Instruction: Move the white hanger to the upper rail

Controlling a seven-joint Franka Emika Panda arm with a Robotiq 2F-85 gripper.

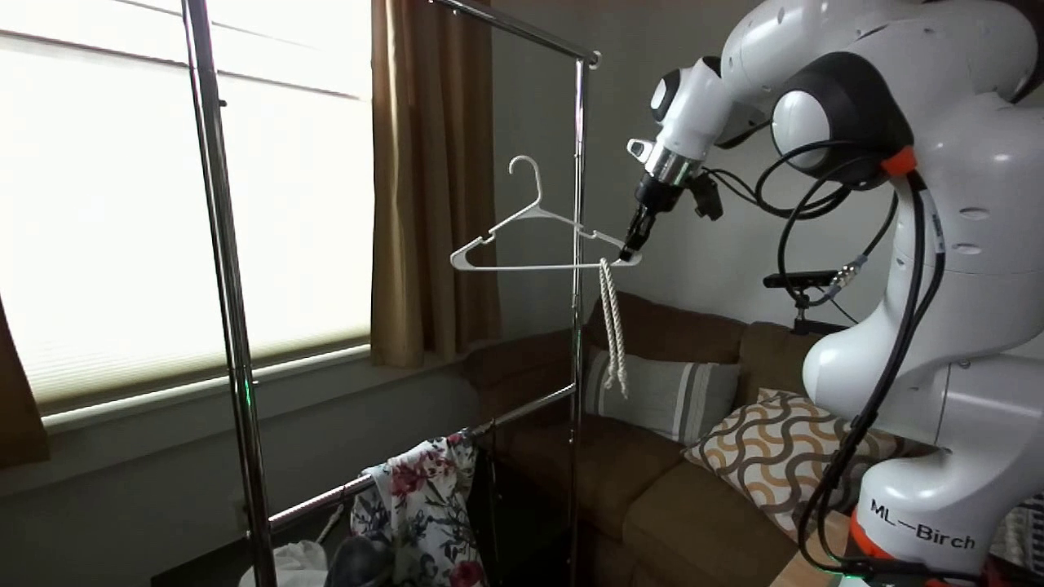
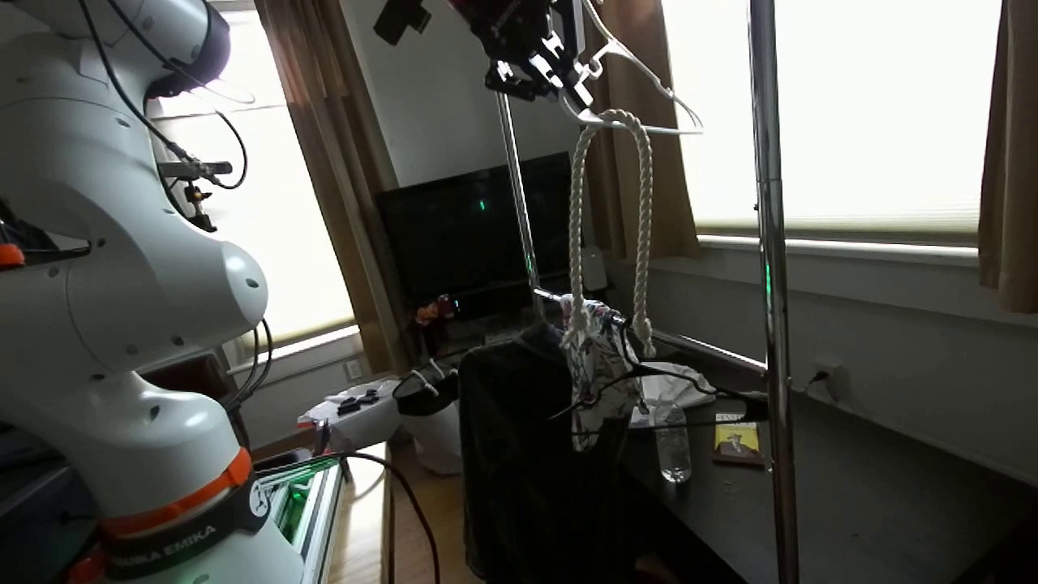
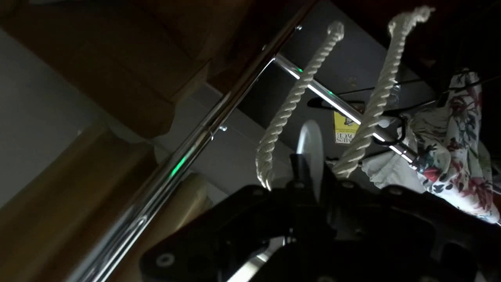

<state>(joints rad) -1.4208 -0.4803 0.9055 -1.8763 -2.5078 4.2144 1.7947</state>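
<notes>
White cloth printed with red flowers point(image 1: 428, 493) hangs over the lower chrome bar point(image 1: 534, 406) in an exterior view. Farther right, the chrome upper rail point(image 1: 522, 30) runs above and apart from the slim white triangular hanger point(image 1: 535, 212). Twisted cream rope point(image 1: 614, 318) loops over the hanger just beside the black gripper point(image 1: 628, 253), its fingers closed on one hanger corner.

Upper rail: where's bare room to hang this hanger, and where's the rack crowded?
In an exterior view, the visible stretch of the upper rail carries nothing, up to its corner with the chrome pole; the rest is out of frame. Crowded: the lower bar, with the floral garment and a black hanger. Mind the rope dangling beside the tool.
</notes>
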